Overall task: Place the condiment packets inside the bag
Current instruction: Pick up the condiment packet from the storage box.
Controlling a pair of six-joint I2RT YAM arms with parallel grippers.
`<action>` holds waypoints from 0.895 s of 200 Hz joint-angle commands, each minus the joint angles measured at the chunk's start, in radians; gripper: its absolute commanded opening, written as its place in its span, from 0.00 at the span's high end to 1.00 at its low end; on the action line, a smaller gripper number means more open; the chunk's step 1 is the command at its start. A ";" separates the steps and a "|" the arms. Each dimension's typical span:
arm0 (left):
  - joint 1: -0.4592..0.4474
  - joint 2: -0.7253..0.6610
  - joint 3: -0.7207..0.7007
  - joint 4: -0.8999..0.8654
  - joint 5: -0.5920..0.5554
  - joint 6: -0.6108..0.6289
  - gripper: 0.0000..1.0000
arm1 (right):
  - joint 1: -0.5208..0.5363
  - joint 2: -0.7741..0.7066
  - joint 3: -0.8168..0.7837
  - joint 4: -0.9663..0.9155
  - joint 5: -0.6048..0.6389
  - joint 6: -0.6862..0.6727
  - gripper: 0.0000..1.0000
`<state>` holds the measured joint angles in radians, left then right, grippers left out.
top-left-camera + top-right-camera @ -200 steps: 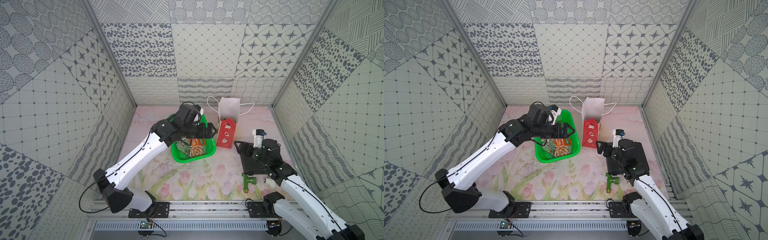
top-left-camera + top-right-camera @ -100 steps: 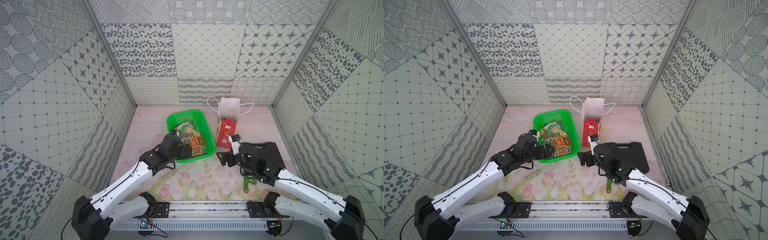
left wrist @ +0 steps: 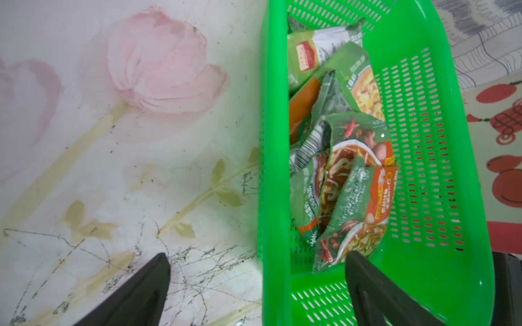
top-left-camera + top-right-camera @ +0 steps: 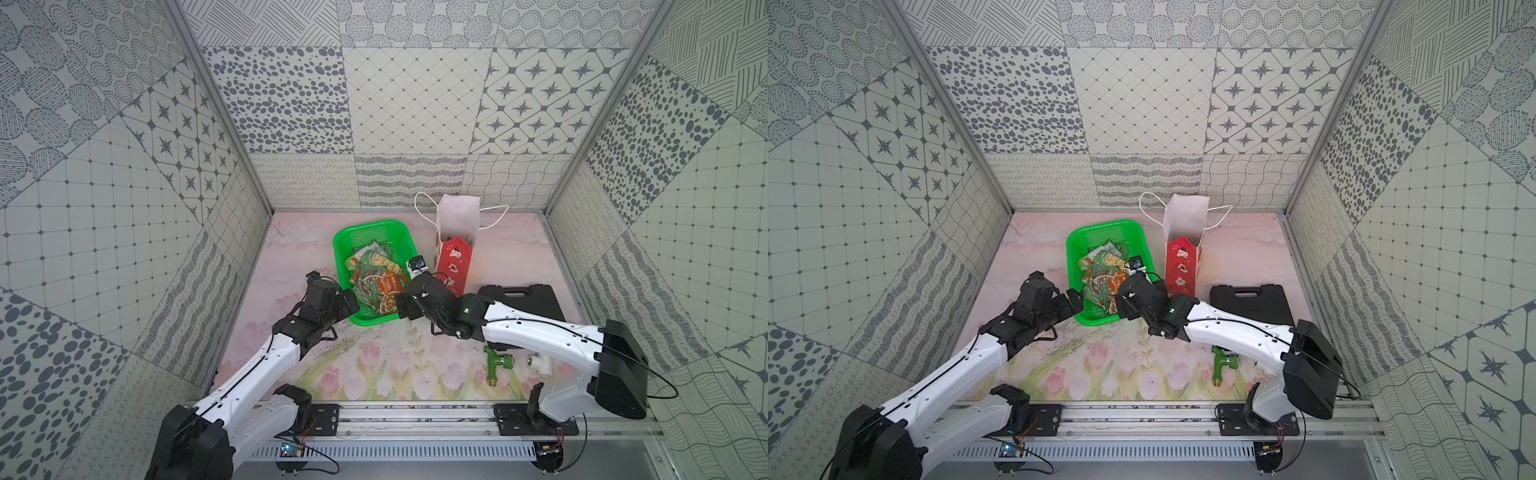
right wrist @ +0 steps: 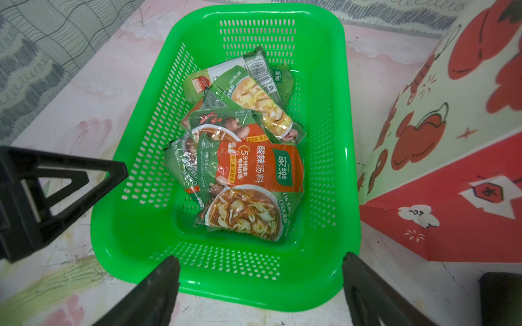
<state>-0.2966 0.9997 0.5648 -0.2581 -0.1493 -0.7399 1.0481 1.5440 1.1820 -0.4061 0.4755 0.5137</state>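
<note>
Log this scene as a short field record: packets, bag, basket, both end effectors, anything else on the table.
condiment packets: overlapping pile inside the green basket, none gripped
basket position: on the table, beside the bag
bag state: upright, mouth open, cord handles splayed outward
left end effector: open, at the basket's left rim
right end effector: open, empty, over the basket's near end
extras: black case and green tap lying on the table

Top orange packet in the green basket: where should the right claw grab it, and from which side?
Take the top orange packet by its soup-photo end, the edge nearest the right claw. It lies flat on the pile, with that end free over the basket floor, so come down from above, one jaw likely sliding under that edge.
</note>
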 commanded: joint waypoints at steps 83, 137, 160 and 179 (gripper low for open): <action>0.171 -0.012 -0.057 0.079 0.116 -0.125 0.00 | 0.058 0.438 0.455 -0.219 0.195 0.148 0.03; 0.180 -0.024 -0.058 0.073 0.118 -0.126 0.00 | 0.063 0.609 0.631 -0.330 0.256 0.167 0.04; 0.181 -0.026 -0.060 0.070 0.114 -0.124 0.00 | 0.064 0.694 0.736 -0.403 0.266 0.162 0.04; 0.184 -0.027 -0.058 0.068 0.113 -0.124 0.00 | 0.064 0.759 0.821 -0.480 0.298 0.176 0.06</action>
<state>-0.1204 0.9787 0.5095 -0.1989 -0.0494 -0.8597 1.1053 2.2356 1.9072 -0.7738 0.7147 0.6666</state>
